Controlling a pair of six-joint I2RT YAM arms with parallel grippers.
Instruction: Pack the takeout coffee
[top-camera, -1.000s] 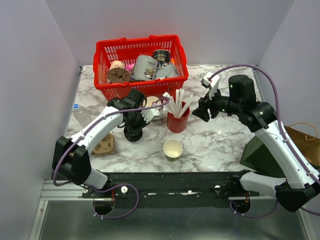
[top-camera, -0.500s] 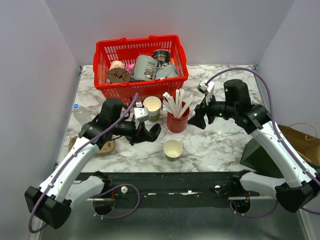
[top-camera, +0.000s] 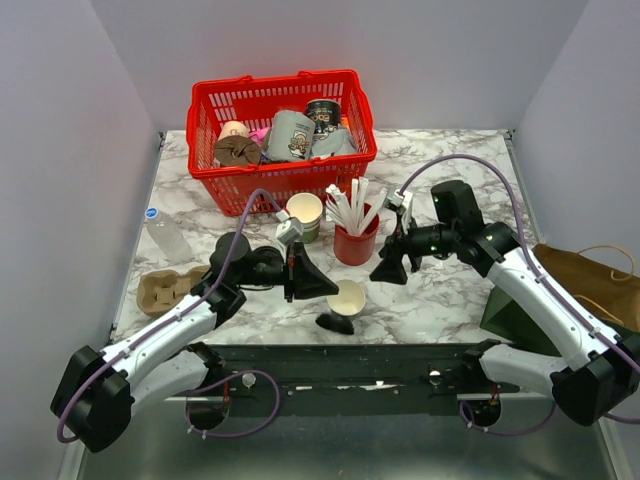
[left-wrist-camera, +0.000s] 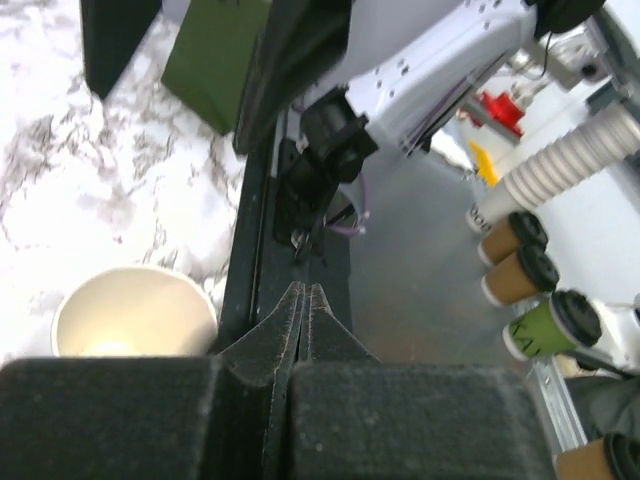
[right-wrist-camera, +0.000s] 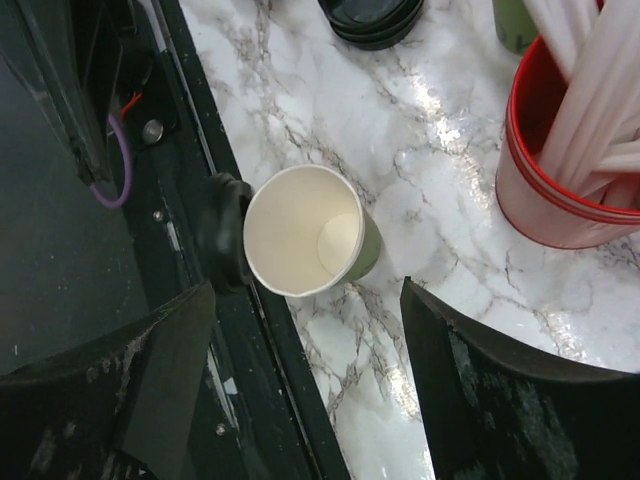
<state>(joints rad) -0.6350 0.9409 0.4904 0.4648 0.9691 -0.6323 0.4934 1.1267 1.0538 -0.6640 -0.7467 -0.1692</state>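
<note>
White marble table (top-camera: 450, 160) sits between pale walls, with a red basket (top-camera: 290, 182) at its far side. Just near of the basket stand a stack of lidless green cups (top-camera: 305, 212) and, to its right, a red cup of white sticks (top-camera: 355, 245). 1 olive-green paper cup (right-wrist-camera: 300, 232) stands upright with its cream inside showing, close to the table's near edge and near of the red cup. The left gripper (left-wrist-camera: 303, 300) has its 2 fingers pressed together on nothing, just beside this cup on its left and near side. The right gripper (top-camera: 388, 272) hangs above the table right of the cup, jaws spread wide and empty. A stack of black lids (right-wrist-camera: 372, 18) lies left of the cup. A cardboard cup carrier (top-camera: 165, 290) and a water bottle (top-camera: 165, 235) sit at the left edge.
</note>
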